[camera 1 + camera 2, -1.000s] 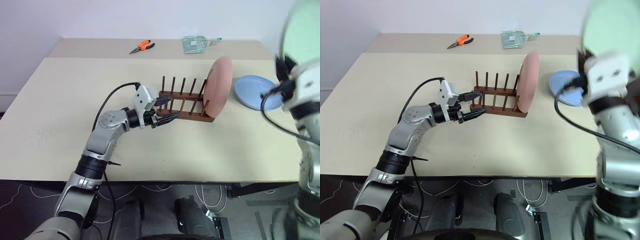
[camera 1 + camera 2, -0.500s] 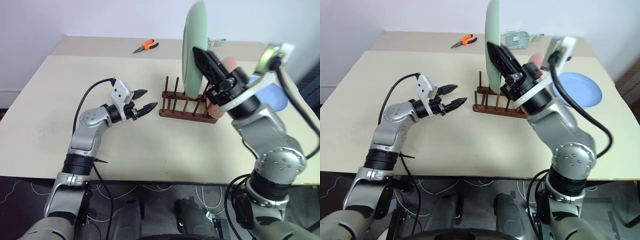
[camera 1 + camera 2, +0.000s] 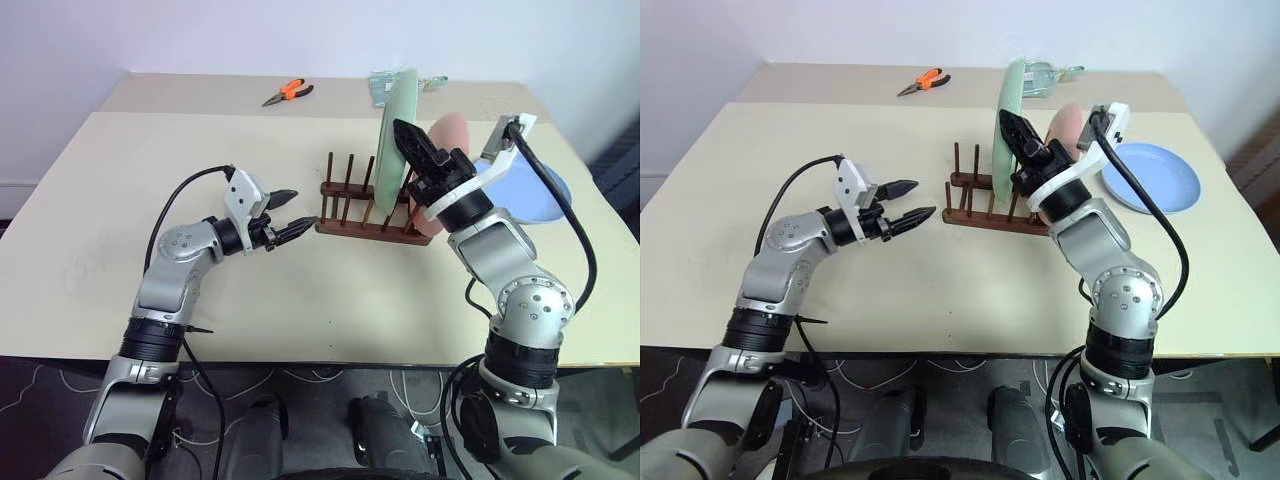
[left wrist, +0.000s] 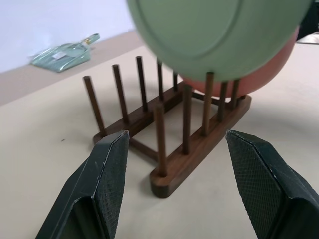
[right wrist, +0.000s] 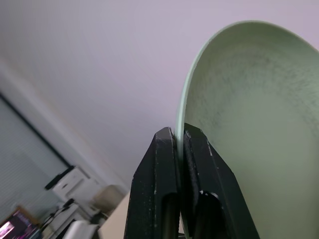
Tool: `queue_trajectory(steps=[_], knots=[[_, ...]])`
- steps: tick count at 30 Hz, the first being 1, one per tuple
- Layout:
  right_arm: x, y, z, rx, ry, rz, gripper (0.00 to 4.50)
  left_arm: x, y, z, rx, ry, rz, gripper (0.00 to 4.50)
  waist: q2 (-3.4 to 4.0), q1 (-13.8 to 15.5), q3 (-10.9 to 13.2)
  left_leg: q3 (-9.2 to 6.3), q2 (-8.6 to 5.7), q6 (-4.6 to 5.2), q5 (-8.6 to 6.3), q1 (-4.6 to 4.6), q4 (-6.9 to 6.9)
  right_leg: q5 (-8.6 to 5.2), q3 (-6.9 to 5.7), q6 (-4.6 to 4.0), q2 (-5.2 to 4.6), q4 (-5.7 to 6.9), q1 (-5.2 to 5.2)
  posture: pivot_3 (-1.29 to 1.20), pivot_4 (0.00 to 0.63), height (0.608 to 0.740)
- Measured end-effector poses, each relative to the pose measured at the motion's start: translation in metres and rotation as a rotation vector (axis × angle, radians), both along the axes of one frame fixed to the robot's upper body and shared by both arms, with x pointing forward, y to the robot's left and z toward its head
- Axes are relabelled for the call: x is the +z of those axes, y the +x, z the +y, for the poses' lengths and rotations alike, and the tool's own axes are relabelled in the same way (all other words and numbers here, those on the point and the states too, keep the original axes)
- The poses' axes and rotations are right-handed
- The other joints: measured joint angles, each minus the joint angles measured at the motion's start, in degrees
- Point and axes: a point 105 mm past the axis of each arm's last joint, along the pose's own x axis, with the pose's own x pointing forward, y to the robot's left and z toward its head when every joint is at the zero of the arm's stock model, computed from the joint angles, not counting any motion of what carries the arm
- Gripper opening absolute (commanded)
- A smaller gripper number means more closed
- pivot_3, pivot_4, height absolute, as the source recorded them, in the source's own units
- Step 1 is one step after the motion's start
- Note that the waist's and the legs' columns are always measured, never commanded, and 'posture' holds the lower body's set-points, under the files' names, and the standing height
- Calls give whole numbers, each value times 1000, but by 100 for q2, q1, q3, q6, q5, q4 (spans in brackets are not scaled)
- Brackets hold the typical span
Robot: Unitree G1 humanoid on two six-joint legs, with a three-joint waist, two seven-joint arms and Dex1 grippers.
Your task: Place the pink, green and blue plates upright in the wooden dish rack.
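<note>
My right gripper (image 3: 400, 130) is shut on the rim of the pale green plate (image 3: 394, 120), its fingers (image 5: 167, 164) pinching the edge. The plate stands upright over the wooden dish rack (image 3: 350, 218), its lower edge about level with the peg tops and clear of the rails (image 4: 199, 149). Just behind it, the pink plate (image 3: 452, 135) stands upright in the rack's right end. The blue plate (image 3: 1160, 175) lies flat on the table to the right. My left gripper (image 3: 303, 209) is open, a little off the rack's left end, holding nothing.
Orange-handled pliers (image 3: 285, 93) and a clear plastic bag (image 3: 1040, 78) lie at the back of the beige table (image 3: 120, 200). The rack's left slots stand free between the pegs (image 4: 119, 94). The table's front edge runs close below both arms.
My right arm has swung in from the right, rolled the green plate upright and lowered it over the rack beside the pink plate. My left gripper has drawn back from the rack's left end.
</note>
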Motion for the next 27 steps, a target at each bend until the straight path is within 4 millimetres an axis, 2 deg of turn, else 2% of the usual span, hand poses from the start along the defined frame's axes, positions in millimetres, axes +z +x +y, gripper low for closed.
queue_trajectory(steps=[1,2,3,5,6,9,11,14,15,18,19,21,22,24,27], knots=[[-3,4,-2,-7,1,18,64,0,0,0,-1,0,1,3181,0,-2,0,0,1,0,0,0,0,0,0,1,1,0,-1,0,150,726],[-6,7,-4,-13,-6,33,674,0,0,0,-2,0,2,3181,1,-1,1,0,1,0,0,0,0,1,0,1,0,0,-1,0,150,726],[-7,9,-5,-19,-11,41,1002,0,0,0,-3,0,2,3181,1,3,1,0,0,0,0,-1,0,1,0,1,0,0,-1,0,150,726],[-9,12,-8,-31,-48,40,1982,0,0,-1,-5,1,3,3181,2,4,1,2,0,0,0,-2,0,0,1,1,0,-1,-2,0,150,726],[-8,13,-9,-38,-67,35,2618,0,-1,-1,-6,1,3,3181,2,5,1,2,0,0,0,-2,0,0,1,0,0,-2,-2,0,150,726],[-3,14,-11,-56,-138,-5,4043,0,-2,-2,-12,3,3,3181,2,7,1,2,0,0,0,-2,0,0,2,0,0,-2,-2,0,150,726],[0,15,-12,-77,-252,-48,4043,-1,-5,-3,-26,1,12,3181,3,6,2,4,0,0,0,-2,1,-1,3,-1,-1,-2,-2,0,150,726],[7,12,-20,-128,-459,-142,4090,-6,-9,-4,-56,-21,67,4051,4,22,3,5,-1,0,0,-3,0,-2,3,-3,-2,-4,-4,0,150,726],[11,10,-21,-136,-493,-173,4090,-7,-10,-4,-58,-21,77,4474,4,21,3,4,-1,0,0,-3,0,-2,3,-3,-1,-5,-4,0,150,726],[29,-7,-30,-149,-663,-307,4090,-6,-12,-6,-68,-19,76,4474,9,41,7,4,-3,0,0,-8,0,-3,4,-3,-4,-7,-5,0,150,726],[38,-17,-38,-164,-736,-356,4295,-5,-12,-5,-66,-11,71,4492,9,62,7,4,-4,0,0,-10,0,-4,3,-2,-6,-11,-5,0,150,726],[55,-35,-62,-231,-869,-427,4295,-7,-11,-1,-52,7,70,4492,3,78,5,4,-5,2,-2,-10,-1,-4,3,-3,-6,-17,-1,0,150,726],[56,-40,-76,-269,-933,-424,4295,-7,-11,0,-51,11,69,4492,-2,79,2,5,-4,3,-2,-6,-1,-5,3,-3,-6,-19,3,0,150,726],[48,-41,-93,-311,-989,-384,4295,-8,-11,0,-53,15,68,4492,-6,50,-1,5,-3,3,-2,-2,3,-5,4,-5,-6,-19,7,0,150,726],[7,-30,-127,-361,-1166,-226,4295,-8,-13,-8,-83,9,59,4492,-4,16,-2,19,-3,3,-2,5,6,-4,13,-8,-6,-16,6,0,150,726]])
